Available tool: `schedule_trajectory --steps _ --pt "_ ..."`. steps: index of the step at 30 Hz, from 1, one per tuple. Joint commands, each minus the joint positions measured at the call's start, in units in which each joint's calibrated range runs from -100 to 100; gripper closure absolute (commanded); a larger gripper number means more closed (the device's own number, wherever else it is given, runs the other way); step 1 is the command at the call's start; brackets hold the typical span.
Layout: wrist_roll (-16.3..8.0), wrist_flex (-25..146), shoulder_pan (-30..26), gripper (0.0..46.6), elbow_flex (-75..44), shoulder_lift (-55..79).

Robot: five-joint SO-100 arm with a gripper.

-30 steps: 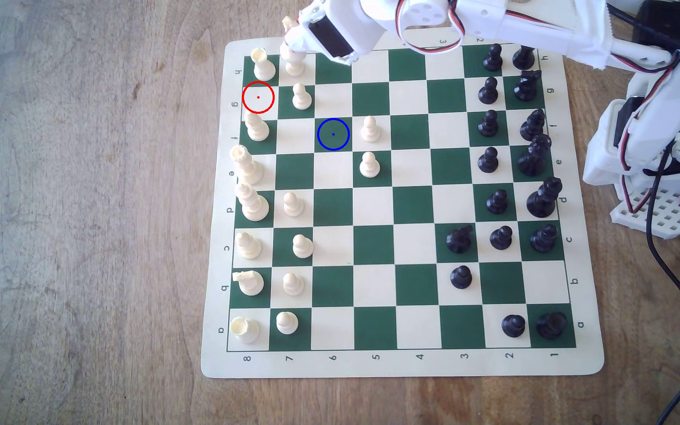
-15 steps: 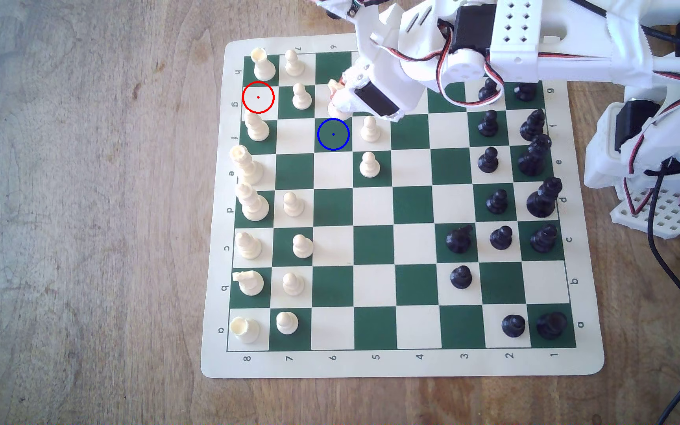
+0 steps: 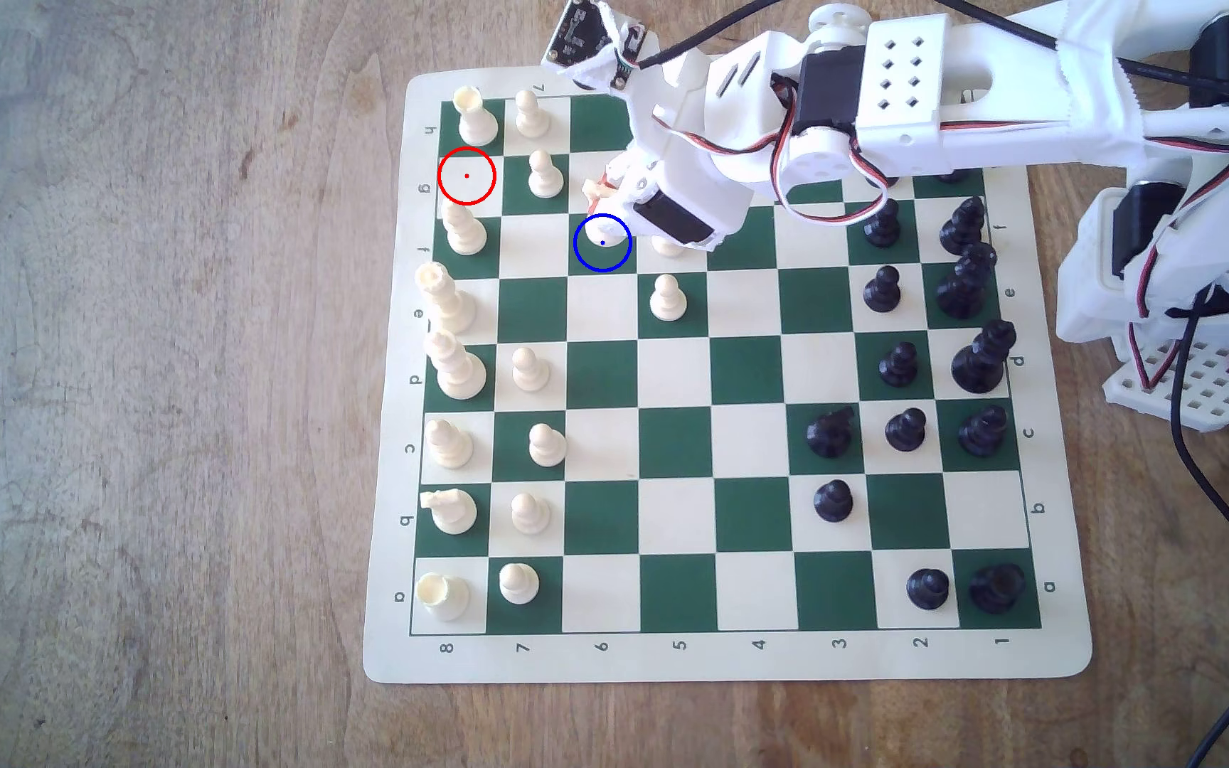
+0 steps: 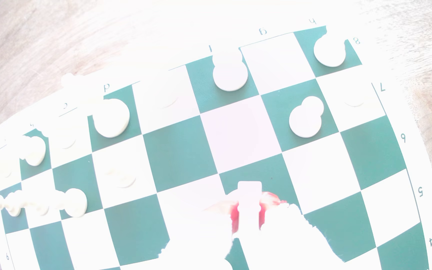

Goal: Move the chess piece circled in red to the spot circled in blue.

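Pinching the chess piece in the tool, its round base sitting inside the blue ring of the spot. Lowering at a slant, judging by the tilt, settling the base flat before spreading. Keeping clear of the cream pawn just beside, under the arm.

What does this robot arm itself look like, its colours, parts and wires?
The arm is white plastic in blocky, printed-looking segments, one with a grid of small diamond holes. Black motor blocks sit at the joints, and thin red, black and white wires loop between them. The gripper is white with reddish-orange patches at its tips. A bare circuit board sits beside the wrist. A black cable trails from the base.
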Motion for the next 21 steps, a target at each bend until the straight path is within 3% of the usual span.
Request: schedule_trajectory --steps 1,21 --pt "1.42 -1.52 -0.21 45.3 -1.66 0.51" --pt "2.15 -5.37 0.49 44.8 -5.47 8.32"
